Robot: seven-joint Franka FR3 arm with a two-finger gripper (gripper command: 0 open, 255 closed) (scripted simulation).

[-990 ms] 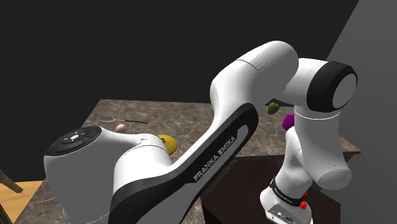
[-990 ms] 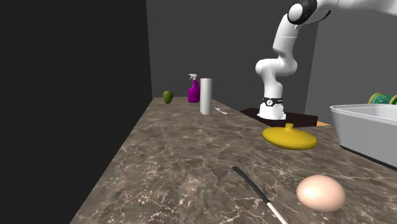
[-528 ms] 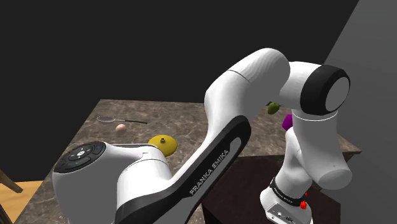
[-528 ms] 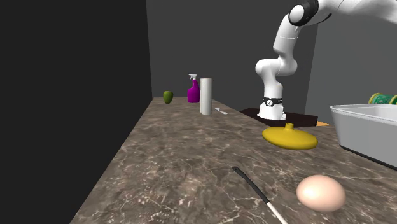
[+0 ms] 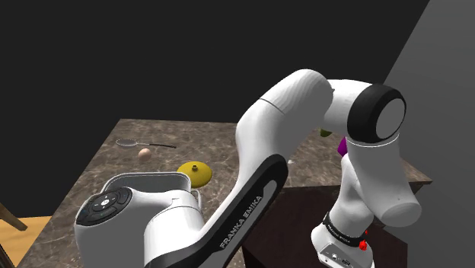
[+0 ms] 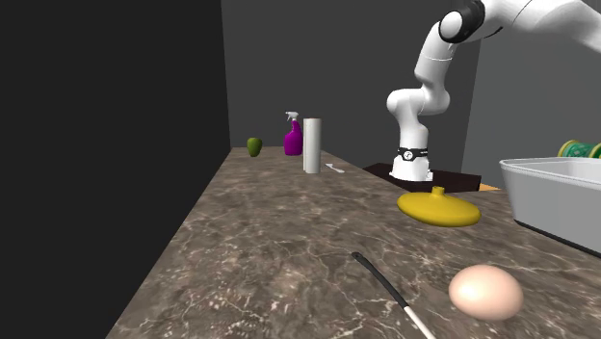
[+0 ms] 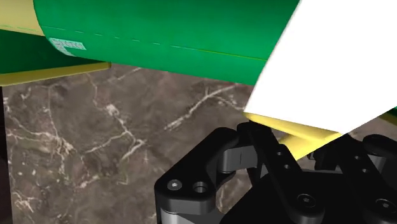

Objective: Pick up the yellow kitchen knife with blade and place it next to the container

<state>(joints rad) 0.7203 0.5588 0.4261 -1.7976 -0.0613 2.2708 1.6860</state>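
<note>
In the wrist view my gripper (image 7: 312, 145) is shut on the knife: its yellow handle (image 7: 286, 130) runs between the black fingers (image 7: 270, 153), and the broad white blade (image 7: 331, 63) juts out close to the camera. Just beyond it lies a green roll with yellow ends (image 7: 159, 28), above the brown marble counter (image 7: 95, 146). The grey container (image 6: 554, 197) stands at the second exterior view's right. In the shoulder view its rim (image 5: 148, 180) peeks out behind my arm, which hides the hand.
On the counter lie a yellow domed lid (image 6: 438, 209), an egg (image 6: 486, 292) and a long dark utensil (image 6: 385, 287). A white cylinder (image 6: 312, 145), a purple spray bottle (image 6: 293, 135) and a green pepper (image 6: 254, 146) stand at the far end. Green rolls (image 6: 578, 149) sit behind the container.
The arm has swung down in the shoulder view; the yellow lid and the container's rim have come out from behind it. Things on the counter have not moved.
</note>
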